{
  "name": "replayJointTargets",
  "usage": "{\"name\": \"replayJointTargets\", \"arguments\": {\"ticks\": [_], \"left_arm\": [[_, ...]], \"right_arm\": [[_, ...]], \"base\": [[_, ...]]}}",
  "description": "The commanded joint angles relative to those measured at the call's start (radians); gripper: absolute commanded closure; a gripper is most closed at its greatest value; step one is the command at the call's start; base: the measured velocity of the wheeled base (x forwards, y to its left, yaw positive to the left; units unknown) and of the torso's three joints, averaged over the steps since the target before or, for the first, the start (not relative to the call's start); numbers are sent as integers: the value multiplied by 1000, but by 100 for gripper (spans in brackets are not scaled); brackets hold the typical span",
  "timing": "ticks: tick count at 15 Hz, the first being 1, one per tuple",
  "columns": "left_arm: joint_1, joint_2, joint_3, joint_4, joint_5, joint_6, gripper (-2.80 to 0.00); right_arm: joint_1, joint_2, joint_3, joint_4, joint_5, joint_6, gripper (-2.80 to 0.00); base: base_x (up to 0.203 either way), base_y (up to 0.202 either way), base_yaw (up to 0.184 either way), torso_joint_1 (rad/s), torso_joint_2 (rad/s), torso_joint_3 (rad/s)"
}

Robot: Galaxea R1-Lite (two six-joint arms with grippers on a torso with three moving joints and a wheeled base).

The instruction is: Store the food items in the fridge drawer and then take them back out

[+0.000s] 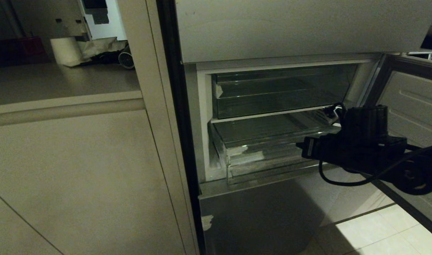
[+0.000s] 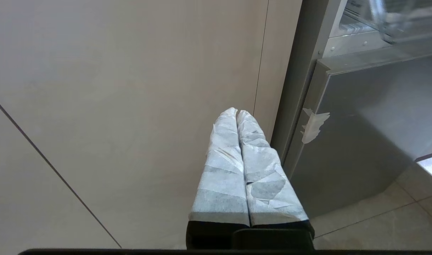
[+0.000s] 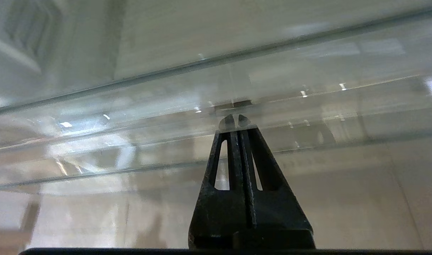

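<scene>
1. The fridge drawer [image 1: 262, 156] is seen in the open fridge, below the taller clear compartment [image 1: 272, 95]; its long axis runs across the fridge opening, and white tape scraps [image 1: 244, 154] mark its front left corner.
2. The right gripper [image 3: 234, 120] is held at the drawer's right front; its fingers are pressed together on nothing, tips pointed at the clear front lip, at or just short of it; contact cannot be told.
3. The left gripper [image 2: 237, 113] is parked low beside the cabinet panel [image 2: 113, 88], its wrapped fingers together and empty, well apart from the drawer.
4. Judgement: the right arm is the nearer one; the drawer lies directly ahead of its fingertips.
5. No food item is visible in any view.
6. No brand, label or legible writing is found.
</scene>
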Motion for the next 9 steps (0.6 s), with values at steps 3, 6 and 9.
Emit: {"name": "replayJointTargets", "arguments": {"ticks": [3,6,9], "left_arm": [[0,2,0,0,0,0,0],[0,2,0,0,0,0,0],[0,2,0,0,0,0,0]], "right_arm": [[-4,201,-86,-249,12,5,0],[-6,262,-137,-336,40,66,0],[-6,311,-177,-389,38,104,0]], "base": [[0,0,0,0,0,0],[0,0,0,0,0,0],[0,0,0,0,0,0]]}}
